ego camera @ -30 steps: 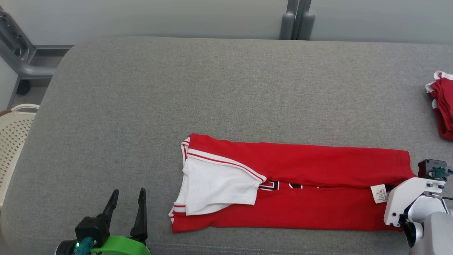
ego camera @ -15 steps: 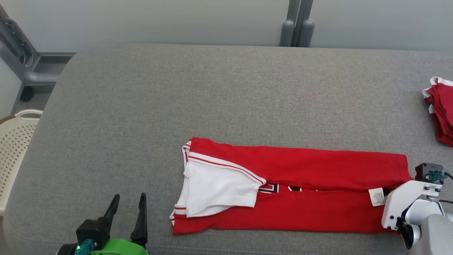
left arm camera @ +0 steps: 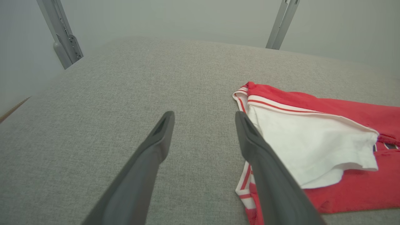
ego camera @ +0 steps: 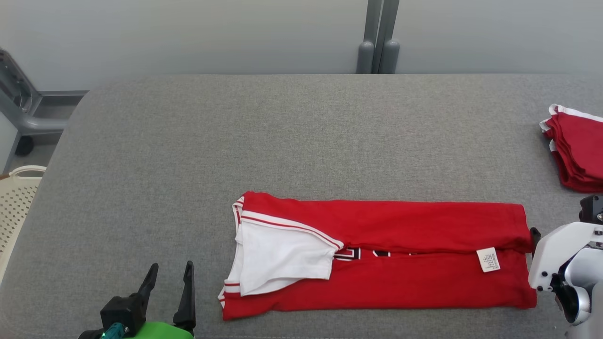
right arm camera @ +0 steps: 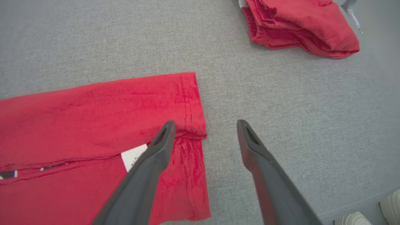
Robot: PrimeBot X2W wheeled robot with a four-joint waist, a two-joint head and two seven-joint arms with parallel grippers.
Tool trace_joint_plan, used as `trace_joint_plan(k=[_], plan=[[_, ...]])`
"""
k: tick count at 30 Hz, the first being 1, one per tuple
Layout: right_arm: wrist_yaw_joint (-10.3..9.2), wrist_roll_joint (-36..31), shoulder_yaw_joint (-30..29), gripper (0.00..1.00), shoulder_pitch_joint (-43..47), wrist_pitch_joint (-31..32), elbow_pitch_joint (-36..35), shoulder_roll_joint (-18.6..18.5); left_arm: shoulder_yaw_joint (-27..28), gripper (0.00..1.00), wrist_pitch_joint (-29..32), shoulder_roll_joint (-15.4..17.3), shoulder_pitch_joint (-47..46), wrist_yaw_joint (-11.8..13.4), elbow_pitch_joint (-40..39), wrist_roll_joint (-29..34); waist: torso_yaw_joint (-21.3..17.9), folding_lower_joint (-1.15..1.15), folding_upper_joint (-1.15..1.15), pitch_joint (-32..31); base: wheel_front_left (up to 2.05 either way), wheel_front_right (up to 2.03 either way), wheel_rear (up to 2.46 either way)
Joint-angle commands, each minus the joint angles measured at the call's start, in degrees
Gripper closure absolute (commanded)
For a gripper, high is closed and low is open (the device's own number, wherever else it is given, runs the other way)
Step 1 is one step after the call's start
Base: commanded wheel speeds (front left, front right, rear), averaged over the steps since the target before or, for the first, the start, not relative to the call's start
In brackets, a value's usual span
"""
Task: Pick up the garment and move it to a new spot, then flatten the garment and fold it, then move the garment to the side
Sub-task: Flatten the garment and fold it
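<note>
The garment, a red shirt with a white sleeve, lies folded into a long flat strip near the front edge of the grey padded table. My left gripper stands open just left of the sleeve end; in the left wrist view the left gripper holds nothing, and the garment lies beside its right finger. In the right wrist view my right gripper is open at the hem end of the garment, one finger above the hem and the other over bare table. A white label shows near the hem.
A pile of folded red garments sits at the table's right edge, also seen as the red pile in the right wrist view. A cream perforated basket stands off the left end. Grey posts rise behind. A shoe shows on the floor.
The head camera has shifted, so the whole picture moved. My right wrist has risen, uncovering the garment's hem end. The left gripper and garment stay put.
</note>
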Motion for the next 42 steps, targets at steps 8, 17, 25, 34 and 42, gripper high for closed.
trace_joint_plan(k=[8, 17, 25, 34, 42], plan=[[-0.02, 0.1, -0.6, 0.0, -0.8, 1.5, -1.9, -0.1, -0.4, 0.0, -0.4, 0.1, -1.3, -0.1, -0.4, -0.3, 0.9, 0.0, 0.0, 2.4, 0.0, 0.0, 0.0], [-0.02, -1.0, -2.1, 0.0, -2.6, -0.7, 3.1, -0.1, -0.8, 0.0, -0.5, -0.1, -2.9, -0.3, 0.2, -0.2, 2.3, 0.0, 0.0, 4.7, 0.0, 0.0, 0.0], [-0.02, -1.8, -3.0, 0.0, -2.9, -1.9, 6.6, -0.1, -0.6, 0.0, -0.5, 0.0, -3.4, -0.4, 0.8, -0.4, 2.4, 0.0, 0.0, 5.2, 0.0, 0.0, 0.0], [-0.02, -0.6, -2.5, 0.0, -4.5, -1.6, 12.5, -0.1, -0.9, 0.0, -0.5, 0.2, -4.3, -0.6, 0.9, 0.0, 2.6, 0.0, 0.0, 6.5, 0.0, 0.0, 0.0], [0.0, 1.3, -2.2, 1.0, -5.0, -1.1, 16.5, 0.3, -0.9, 0.0, -0.5, 0.3, -4.3, -0.6, 1.2, 0.1, 3.0, 0.0, 0.0, 6.5, 0.0, 0.0, 0.0]])
